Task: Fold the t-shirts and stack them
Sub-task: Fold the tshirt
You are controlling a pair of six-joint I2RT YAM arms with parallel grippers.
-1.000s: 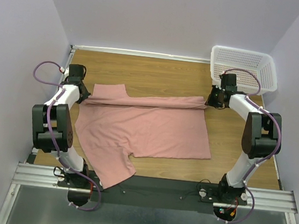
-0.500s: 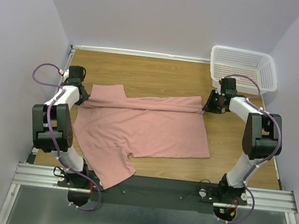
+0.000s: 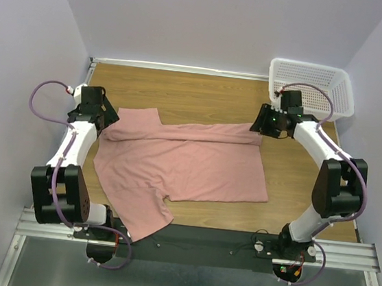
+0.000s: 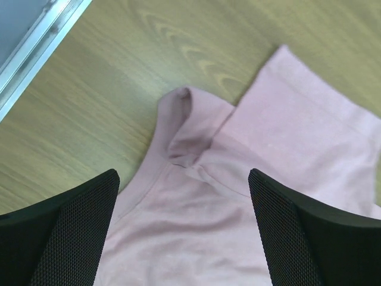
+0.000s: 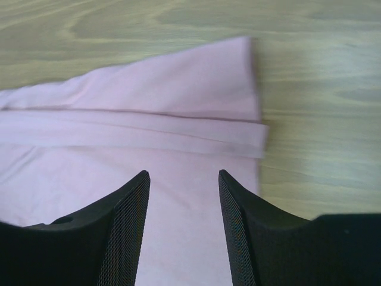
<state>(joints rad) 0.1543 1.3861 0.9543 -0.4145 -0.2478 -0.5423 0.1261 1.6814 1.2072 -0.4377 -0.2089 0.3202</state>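
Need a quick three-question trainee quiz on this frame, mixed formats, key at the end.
1. True or false: the left pincer grips the t-shirt.
2. Where does the white basket sit on the table? A far right corner; B far left corner; C near right corner.
3. Fill in: the t-shirt's far edge lies ___ over onto itself.
Key: 1 false, its jaws stand open above the cloth; 2 A; 3 folded.

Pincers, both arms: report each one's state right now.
Left pincer: open, holding nothing, over the pink t-shirt.
Right pincer: open, holding nothing, over the shirt's folded edge.
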